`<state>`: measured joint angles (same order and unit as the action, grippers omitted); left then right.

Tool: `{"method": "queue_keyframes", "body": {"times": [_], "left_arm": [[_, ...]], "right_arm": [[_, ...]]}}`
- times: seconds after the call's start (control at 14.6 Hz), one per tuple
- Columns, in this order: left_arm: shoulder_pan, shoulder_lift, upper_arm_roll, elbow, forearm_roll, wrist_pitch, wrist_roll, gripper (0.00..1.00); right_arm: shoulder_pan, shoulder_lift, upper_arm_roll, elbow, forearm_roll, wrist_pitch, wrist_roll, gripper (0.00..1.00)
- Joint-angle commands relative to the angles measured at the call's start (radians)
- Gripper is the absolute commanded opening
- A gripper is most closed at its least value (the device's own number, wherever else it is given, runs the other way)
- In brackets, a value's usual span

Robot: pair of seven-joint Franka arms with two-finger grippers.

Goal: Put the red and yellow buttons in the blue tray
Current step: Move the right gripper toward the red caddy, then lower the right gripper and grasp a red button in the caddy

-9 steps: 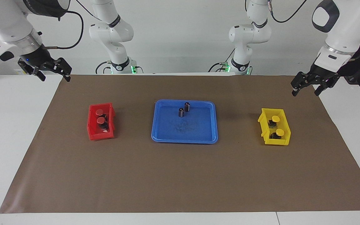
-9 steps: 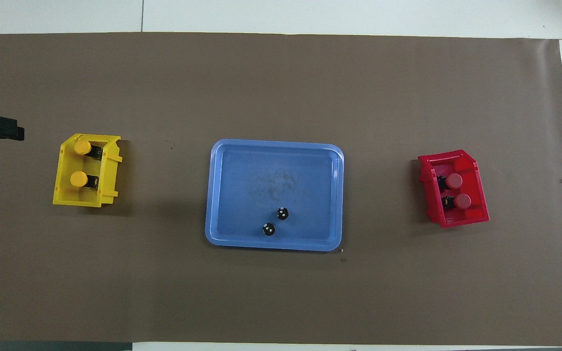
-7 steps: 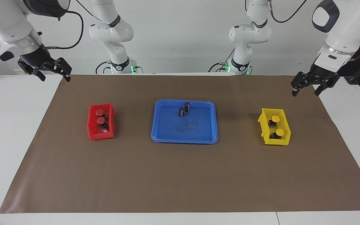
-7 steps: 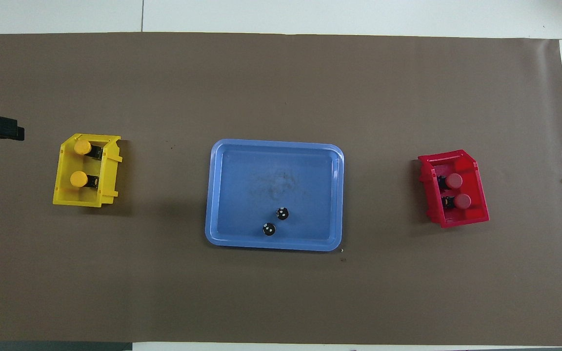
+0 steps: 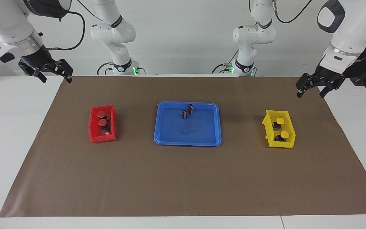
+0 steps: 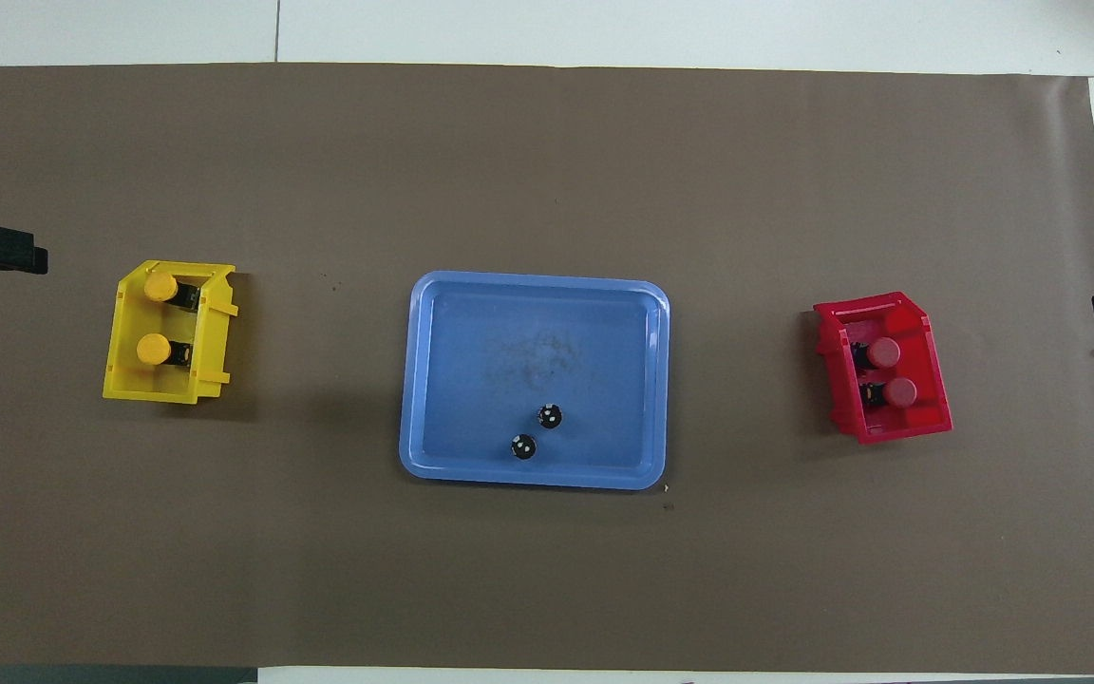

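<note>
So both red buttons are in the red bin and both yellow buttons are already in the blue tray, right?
Not quite. The yellow buttons are in the yellow bin, as the overhead view shows. The blue tray holds only two dark cylinders. Both red buttons are indeed in the red bin.

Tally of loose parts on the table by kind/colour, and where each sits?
Red buttons: 2, in the red bin.
Yellow buttons: 2, in the yellow bin.
Dark capless cylinders: 2, in the blue tray.
Total: 6 parts, no buttons in the tray.
</note>
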<state>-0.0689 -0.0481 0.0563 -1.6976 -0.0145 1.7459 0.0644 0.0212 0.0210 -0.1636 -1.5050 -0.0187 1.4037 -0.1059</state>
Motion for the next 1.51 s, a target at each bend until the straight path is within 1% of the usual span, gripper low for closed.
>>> {"method": "queue_keyframes", "body": {"times": [0.0,0.21,0.34,0.41,0.62,0.82,0.96,1.03,1.16,1.3,1.44], "left_arm": [[0.006,-0.001,-0.003,-0.005,0.016,0.007,0.009,1.00],[0.006,-0.002,-0.003,-0.005,0.016,0.006,0.009,1.00],[0.006,-0.001,-0.003,-0.005,0.016,0.006,0.009,1.00],[0.004,-0.002,-0.003,-0.005,0.016,0.006,0.009,1.00],[0.006,-0.001,-0.003,-0.005,0.016,0.006,0.009,1.00],[0.008,-0.001,-0.001,-0.005,0.016,0.009,0.009,1.00],[0.014,-0.001,-0.003,-0.005,0.016,0.007,0.009,1.00],[0.014,-0.001,-0.003,-0.005,0.016,0.007,0.009,1.00],[0.015,-0.002,-0.003,-0.005,0.016,0.006,0.009,1.00],[0.015,-0.001,-0.001,-0.005,0.016,0.007,0.009,1.00],[0.015,-0.001,-0.003,-0.005,0.016,0.006,0.009,1.00]], "right_arm": [[0.005,-0.026,0.003,-0.038,0.014,0.033,0.006,1.00],[0.006,-0.009,0.019,-0.026,0.016,0.086,0.012,1.00],[0.032,0.003,0.038,-0.069,0.017,0.148,0.040,1.00],[0.037,0.005,0.039,-0.130,0.022,0.211,0.061,1.00],[0.060,0.000,0.039,-0.301,0.089,0.409,0.068,1.00],[0.075,-0.004,0.039,-0.453,0.091,0.564,0.054,0.83],[0.074,-0.007,0.039,-0.533,0.091,0.650,0.011,0.74],[0.075,-0.013,0.039,-0.575,0.091,0.696,-0.013,0.71],[0.074,-0.009,0.039,-0.627,0.091,0.760,-0.018,0.66],[0.074,-0.001,0.039,-0.661,0.091,0.819,-0.021,0.65],[0.074,-0.001,0.039,-0.681,0.091,0.836,-0.034,0.65]]}}
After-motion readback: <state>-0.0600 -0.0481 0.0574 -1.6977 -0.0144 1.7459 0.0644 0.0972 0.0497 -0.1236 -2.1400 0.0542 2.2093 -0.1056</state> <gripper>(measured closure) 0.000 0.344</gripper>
